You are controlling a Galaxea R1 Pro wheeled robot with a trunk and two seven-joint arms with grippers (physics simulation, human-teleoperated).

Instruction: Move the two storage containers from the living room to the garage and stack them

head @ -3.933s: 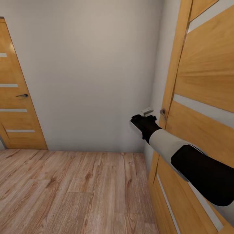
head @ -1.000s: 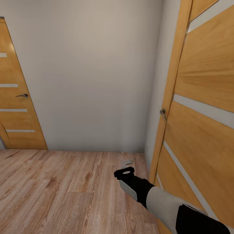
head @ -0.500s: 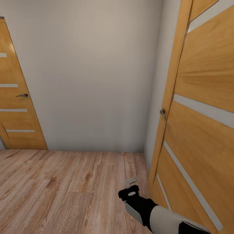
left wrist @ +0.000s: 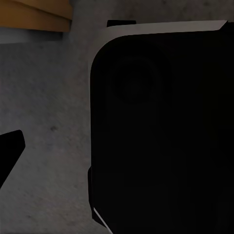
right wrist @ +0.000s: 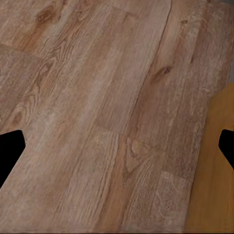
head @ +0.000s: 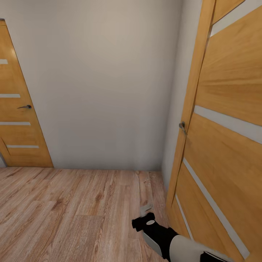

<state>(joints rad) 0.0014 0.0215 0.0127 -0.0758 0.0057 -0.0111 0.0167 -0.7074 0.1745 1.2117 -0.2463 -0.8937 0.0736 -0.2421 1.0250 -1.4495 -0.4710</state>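
Wood door (head: 225, 145) on the right is ajar; right arm has dropped from its handle (head: 182, 126) to low by the floor (head: 72, 211). Right claw (head: 146, 208) is apart & empty, left claw can't tell. No bins seen, so robot prob. goes thru next

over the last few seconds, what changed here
The right arm dropped from beside the door handle down toward the wood floor; the right gripper now hangs low, open and empty. The near door, far door and camera view stayed put.
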